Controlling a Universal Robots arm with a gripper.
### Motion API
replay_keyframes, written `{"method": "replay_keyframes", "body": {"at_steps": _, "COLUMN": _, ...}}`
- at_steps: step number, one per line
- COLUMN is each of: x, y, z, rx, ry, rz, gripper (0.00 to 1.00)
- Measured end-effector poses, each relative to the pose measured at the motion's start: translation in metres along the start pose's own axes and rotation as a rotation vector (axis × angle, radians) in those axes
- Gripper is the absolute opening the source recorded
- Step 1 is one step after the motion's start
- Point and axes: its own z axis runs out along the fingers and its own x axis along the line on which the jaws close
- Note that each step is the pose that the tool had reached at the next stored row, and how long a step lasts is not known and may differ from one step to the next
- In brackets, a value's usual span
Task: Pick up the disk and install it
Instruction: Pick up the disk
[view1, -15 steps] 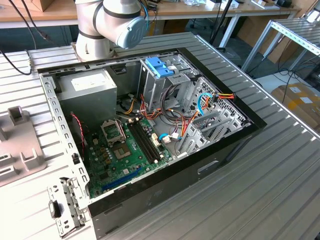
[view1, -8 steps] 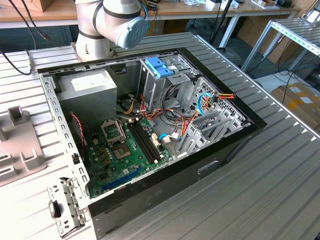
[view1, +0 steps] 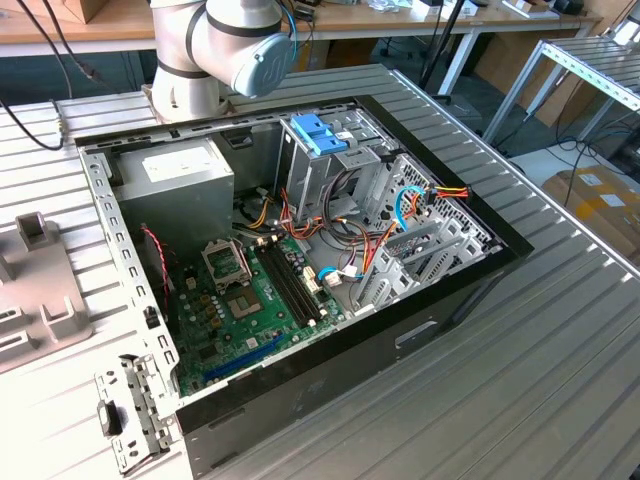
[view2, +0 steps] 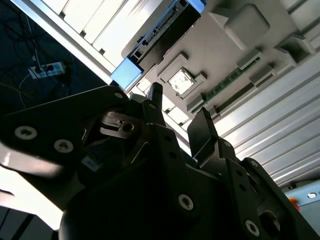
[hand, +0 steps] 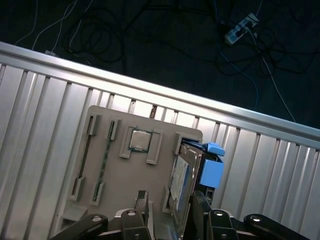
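Hand: the hand is partly open and holds nothing; in both wrist views its two dark fingers stand apart above the grey tray.
Disk: the disk sits in a holder at one end of the grey tray, beside the recess with the square chip. Its blue tab end points away from the chip. In the second wrist view the disk lies apart from the fingertips.
Tray side: in the exterior view the grey tray lies at the exterior view's left on the ribbed metal tabletop.
Bracket: a small metal bracket lies just beside the case's near corner.
Computer case: the computer case lies open in the middle of the tabletop.
Inside the case: the grey power supply with a white label, then the green motherboard, then the drive cage with a pale blue latch, then loose coloured cables.
Arm: the arm's base stands behind the case.
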Motion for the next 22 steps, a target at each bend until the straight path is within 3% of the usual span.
{"method": "replay_keyframes", "body": {"at_steps": 22, "x": -0.0008, "y": 0.0016, "z": 0.0045, "rx": -0.0005, "ry": 0.0009, "rz": -0.024, "gripper": 0.48}}
